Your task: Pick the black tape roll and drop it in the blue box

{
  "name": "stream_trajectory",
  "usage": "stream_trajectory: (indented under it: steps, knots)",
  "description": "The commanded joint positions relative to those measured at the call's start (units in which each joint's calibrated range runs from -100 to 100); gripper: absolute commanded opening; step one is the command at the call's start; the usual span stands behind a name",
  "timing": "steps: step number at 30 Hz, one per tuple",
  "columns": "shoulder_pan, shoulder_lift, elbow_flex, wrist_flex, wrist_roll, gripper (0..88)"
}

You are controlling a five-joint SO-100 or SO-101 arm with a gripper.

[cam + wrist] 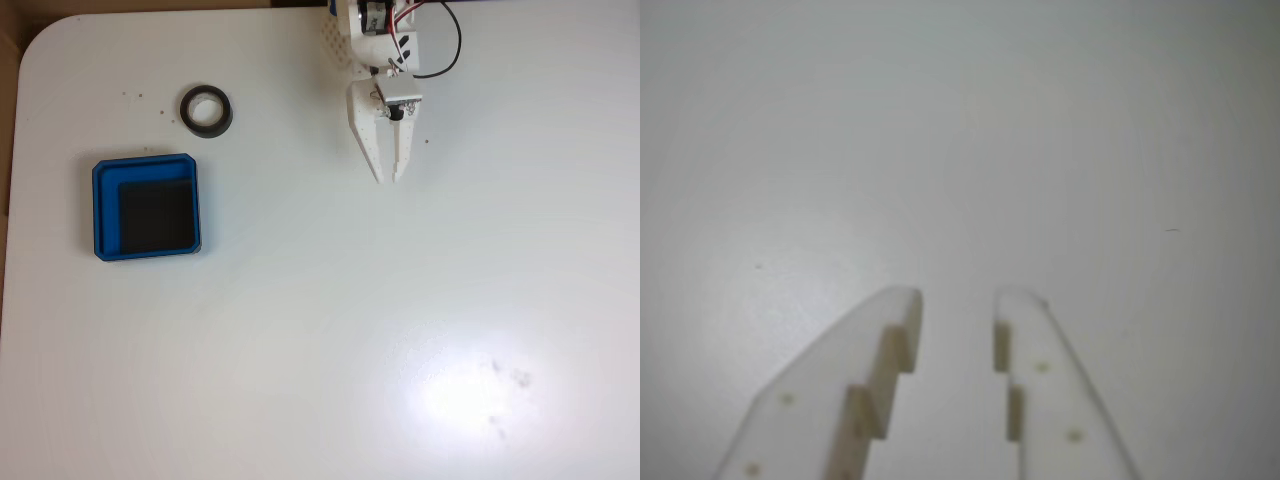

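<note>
A: Fixed view first. Where does the gripper (389, 179) stand?

B: White plastic, two tapered fingers pointing down-frame from the arm (378, 40) at the top edge. Tips sit close with a narrow gap between them, so slightly parted. It holds nothing and hangs over bare table (330, 330), right of centre.

A: Wiring?

B: Red and black wires (455, 45) loop off the wrist.

A: The task's things?

B: The black tape roll (206, 110) lies flat on the table, upper left, well apart from the gripper. Small matte black ring, pale grey-white inner core. The blue box (146, 206) sits just below it, slightly further left, near but not touching. Shallow square tray, bright blue rounded walls, black floor. Nothing in it. Much larger than the roll.

A: Table surface?

B: Smooth glossy white, rounded corner top left, a bright glare patch lower right, a few dark specks near the roll.

A: Wrist view?

B: The gripper (958, 298) enters from the bottom edge. Both fingers off-white, with stepped notches on their inner faces and small round dimples. A clear gap shows between the tips, nothing in it. Plain white table beyond, blurred.
</note>
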Motion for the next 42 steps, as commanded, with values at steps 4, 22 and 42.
stream_trajectory:
  steps: [4,22,42]
  knots:
    - [-0.2,-0.4,0.6,-0.6,0.1,1.0]
    - [7.6,-0.4,0.5,-0.6,-0.2,1.0]
    - [42.1,-0.4,0.5,-0.6,0.3,1.0]
